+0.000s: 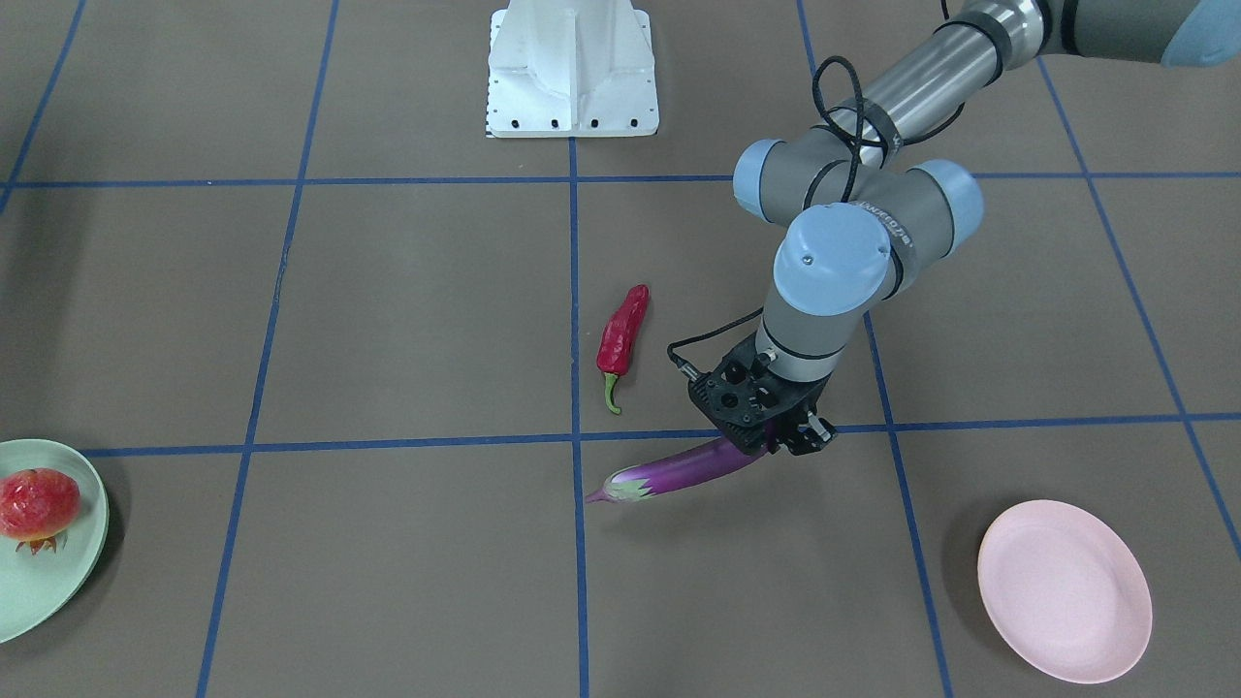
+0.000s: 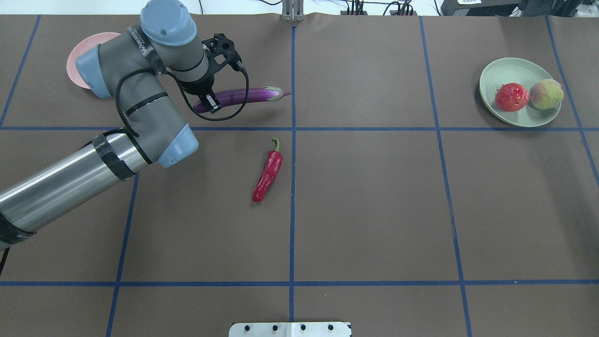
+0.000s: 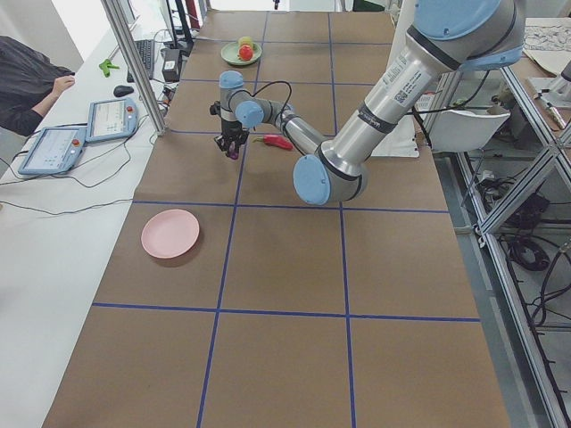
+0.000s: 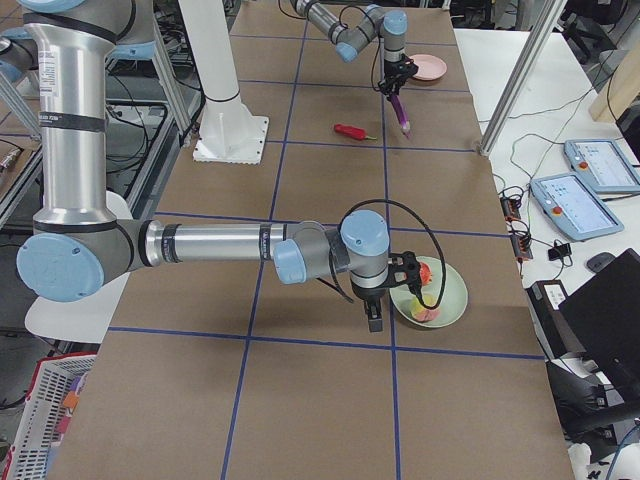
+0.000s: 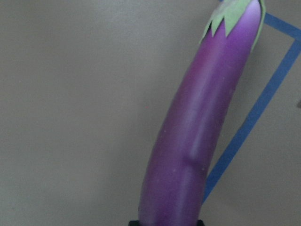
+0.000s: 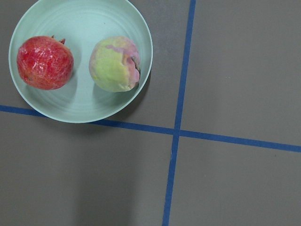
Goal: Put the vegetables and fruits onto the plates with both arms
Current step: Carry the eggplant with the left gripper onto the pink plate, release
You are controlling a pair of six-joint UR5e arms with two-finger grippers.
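My left gripper (image 1: 776,441) is shut on the blunt end of the purple eggplant (image 1: 679,468), which it holds tilted just above the table; the left wrist view shows the eggplant (image 5: 197,132) running away from the fingers. The red chili pepper (image 2: 268,175) lies on the table near the centre line. The pink plate (image 1: 1064,591) is bare, beside my left arm. The mint green plate (image 2: 514,65) at the far right holds the pomegranate-like fruit (image 2: 511,97) and the peach (image 2: 545,94). My right gripper (image 4: 375,318) hovers beside that plate; I cannot tell if it is open.
The white robot base (image 1: 572,68) stands at the table's rear middle. Blue tape lines (image 2: 292,187) divide the brown table into squares. Tablets and cables lie on a side bench (image 3: 80,134) beyond the table's far edge.
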